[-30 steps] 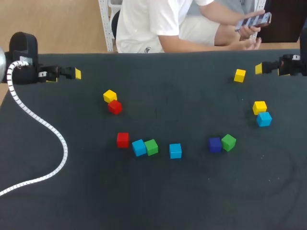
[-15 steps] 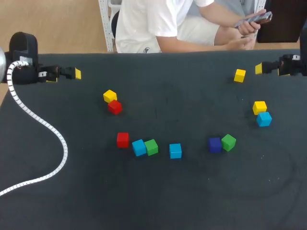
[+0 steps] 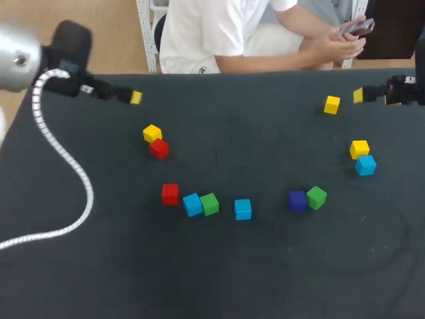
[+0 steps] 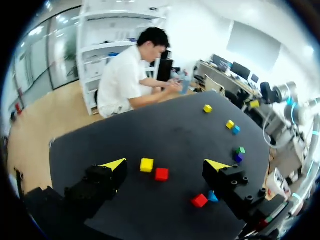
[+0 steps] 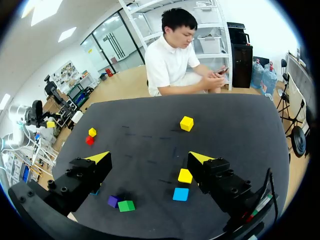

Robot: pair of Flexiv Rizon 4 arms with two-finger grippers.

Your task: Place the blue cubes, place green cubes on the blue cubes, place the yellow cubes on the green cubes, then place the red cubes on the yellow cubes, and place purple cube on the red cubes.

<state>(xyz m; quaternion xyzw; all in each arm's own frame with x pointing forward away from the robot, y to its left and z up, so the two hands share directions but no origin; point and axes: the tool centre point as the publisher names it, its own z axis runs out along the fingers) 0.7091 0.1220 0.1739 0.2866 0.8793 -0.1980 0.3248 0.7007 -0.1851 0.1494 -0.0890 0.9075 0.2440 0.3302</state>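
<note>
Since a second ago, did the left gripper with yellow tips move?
Yes. The left gripper slid toward the view's middle, ending closer to the small yellow cube beside the red cube.

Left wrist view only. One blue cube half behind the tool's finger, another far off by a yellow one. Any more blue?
Observer: No, only those two blue cubes show.
Operator: Anything beside the near blue cube?
Observer: A red cube.
Operator: Right tool carrying anything?
Observer: No, the right tool is open and empty.
</note>
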